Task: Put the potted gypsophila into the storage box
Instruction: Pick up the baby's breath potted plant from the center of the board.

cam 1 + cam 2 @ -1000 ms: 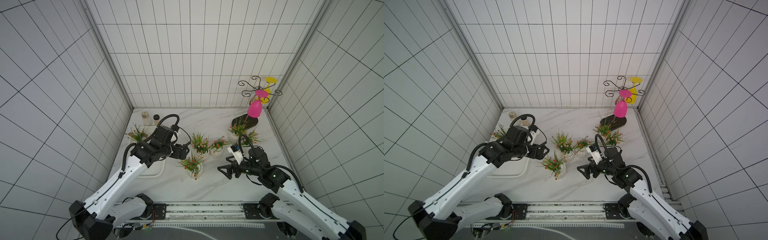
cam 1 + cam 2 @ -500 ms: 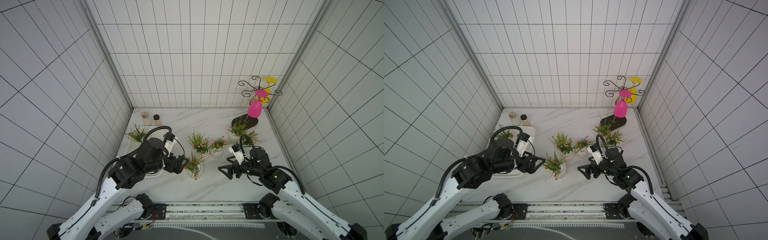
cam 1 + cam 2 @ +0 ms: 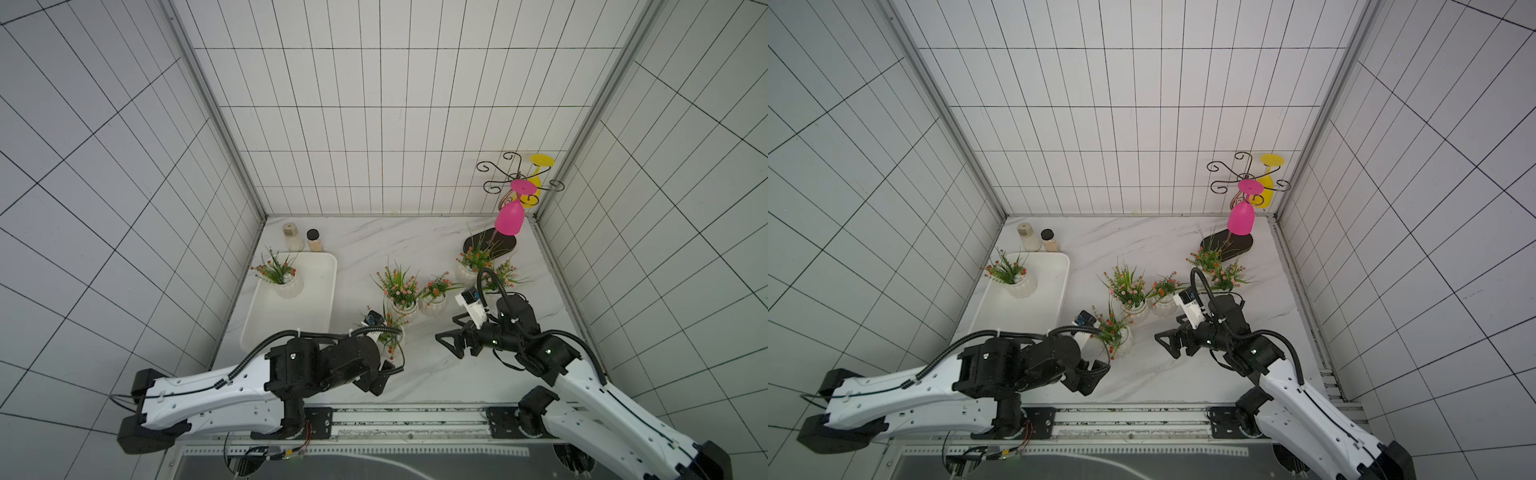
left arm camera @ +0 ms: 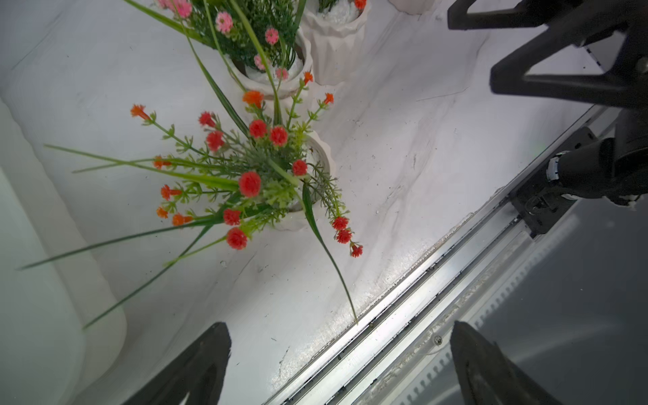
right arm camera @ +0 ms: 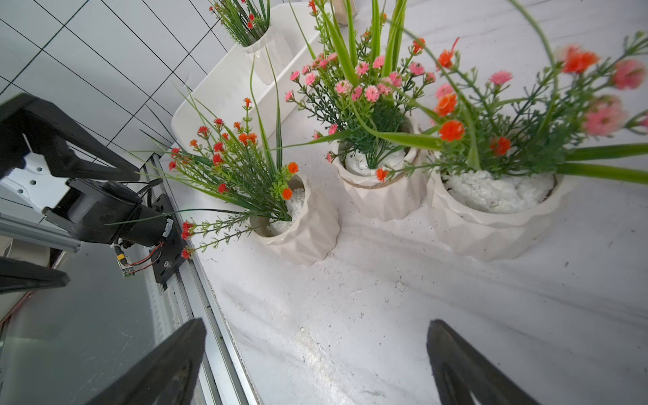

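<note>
The storage box (image 3: 318, 291), a shallow white tray, lies at the left with one potted gypsophila (image 3: 286, 282) standing in its far end. Several more pots stand on the marble. A red-flowered one (image 3: 392, 332) is nearest the front, a pink one (image 3: 401, 301) and an orange one (image 3: 434, 299) sit behind it, and two others (image 3: 471, 266) are at the right. My left gripper (image 3: 388, 376) hangs open and empty by the front edge, just short of the red-flowered pot (image 4: 249, 184). My right gripper (image 3: 446, 328) is open and empty, right of that pot (image 5: 305, 224).
Two small jars (image 3: 293, 237) stand behind the tray at the back left. A wire rack with a pink glass (image 3: 509, 220) and a yellow one occupies the back right corner. A metal rail (image 3: 407, 415) runs along the front edge. Tiled walls close both sides.
My left arm has drawn back from over the tray toward the front edge, and its open gripper now sits beside the red-flowered pot. The right arm has barely moved.
</note>
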Controlling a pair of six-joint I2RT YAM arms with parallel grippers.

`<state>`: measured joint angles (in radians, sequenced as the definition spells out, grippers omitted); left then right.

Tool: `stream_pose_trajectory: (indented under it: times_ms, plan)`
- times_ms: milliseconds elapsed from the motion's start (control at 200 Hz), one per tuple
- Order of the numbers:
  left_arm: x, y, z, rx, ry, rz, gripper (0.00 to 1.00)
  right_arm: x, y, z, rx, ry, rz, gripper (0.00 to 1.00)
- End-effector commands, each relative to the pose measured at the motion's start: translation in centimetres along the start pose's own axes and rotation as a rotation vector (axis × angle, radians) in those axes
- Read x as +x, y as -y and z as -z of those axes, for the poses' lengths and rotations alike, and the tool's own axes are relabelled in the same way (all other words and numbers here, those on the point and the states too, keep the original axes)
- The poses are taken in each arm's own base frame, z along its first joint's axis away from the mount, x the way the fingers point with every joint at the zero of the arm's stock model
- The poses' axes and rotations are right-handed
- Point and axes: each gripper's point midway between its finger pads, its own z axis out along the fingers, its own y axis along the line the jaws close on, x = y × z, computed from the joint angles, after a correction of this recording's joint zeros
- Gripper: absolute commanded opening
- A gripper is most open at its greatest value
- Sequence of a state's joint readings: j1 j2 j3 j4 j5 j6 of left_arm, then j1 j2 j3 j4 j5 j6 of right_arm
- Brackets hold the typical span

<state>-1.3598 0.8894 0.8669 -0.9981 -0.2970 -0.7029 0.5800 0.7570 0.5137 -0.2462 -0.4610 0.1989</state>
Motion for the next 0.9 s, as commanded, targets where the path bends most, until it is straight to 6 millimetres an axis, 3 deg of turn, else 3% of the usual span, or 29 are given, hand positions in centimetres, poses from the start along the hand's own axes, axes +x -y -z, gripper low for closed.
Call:
stream_pose_trajectory:
  times_ms: [0, 115, 200, 525, 895]
  plan:
    - [-0.2, 0.3, -0.6, -0.004, 0.083, 0.102, 0.97, -3.0, -0.9, 1.0, -0.014, 0.068, 0.025, 0.99]
    - [1.8, 0.1, -2.5, -0.024, 0.027, 0.09, 0.97, -2.9, -0.9, 0.9, -0.016, 0.068, 0.023, 0.99]
    - [2.3, 0.0, -3.4, -0.033, 0.039, 0.104, 0.97, -2.9, -0.9, 0.8, -0.018, 0.068, 0.02, 0.99]
    - [0.3, -1.1, -5.8, -0.065, 0.243, 0.193, 0.97, -3.1, -0.8, 0.5, -0.024, 0.074, -0.004, 0.99]
    - [-1.1, -3.5, -8.9, -0.152, 0.233, 0.249, 0.97, -3.5, -0.5, -0.1, -0.019, 0.076, -0.011, 0.99]
